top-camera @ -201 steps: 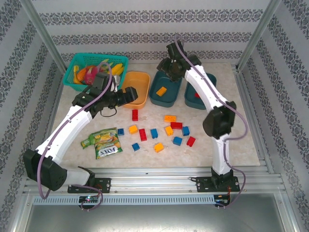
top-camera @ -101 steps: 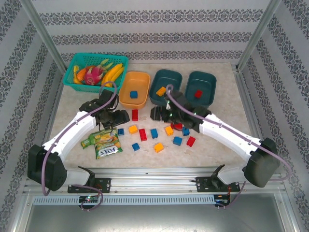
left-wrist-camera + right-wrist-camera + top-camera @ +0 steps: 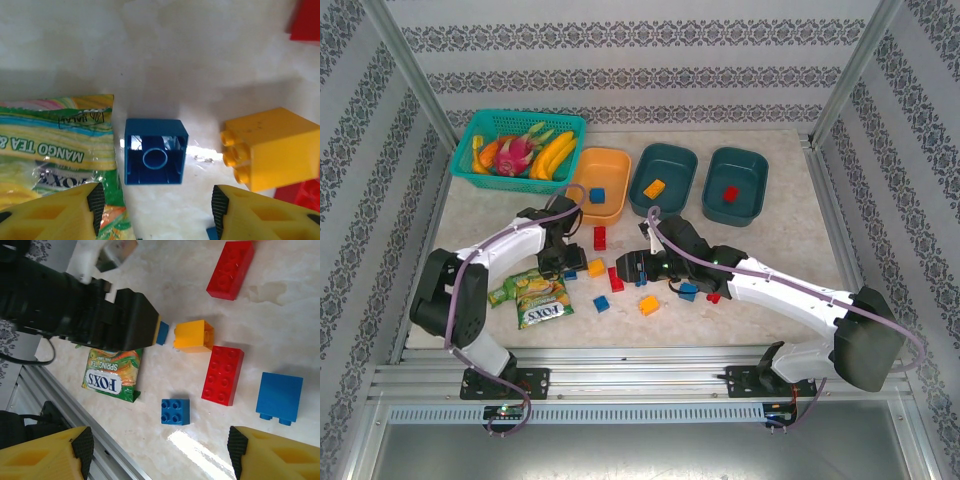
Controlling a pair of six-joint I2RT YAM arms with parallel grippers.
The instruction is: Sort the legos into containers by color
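Note:
Loose legos in red, blue and orange-yellow lie mid-table. My left gripper [image 3: 563, 262] [image 3: 157, 205] hangs open just short of an upside-down blue lego [image 3: 155, 158] [image 3: 569, 271], with a yellow lego [image 3: 267, 147] to its right. My right gripper [image 3: 632, 270] [image 3: 160, 450] is open above a small blue lego [image 3: 175, 411], beside a long red lego [image 3: 223, 375]. The orange tub [image 3: 605, 170] holds a blue lego [image 3: 597, 195]. The middle teal tub [image 3: 670, 165] holds an orange lego [image 3: 654, 188], and the right teal tub [image 3: 740, 170] a red one [image 3: 730, 193].
A green snack packet [image 3: 535, 293] [image 3: 50, 150] [image 3: 111, 375] lies left of the bricks, below my left finger. A teal mesh basket [image 3: 525, 116] of fruit stands at the back left. The two grippers sit close together over the bricks.
Both arms came down from the tubs to the loose bricks. A blue brick now lies in the orange tub where my left gripper was.

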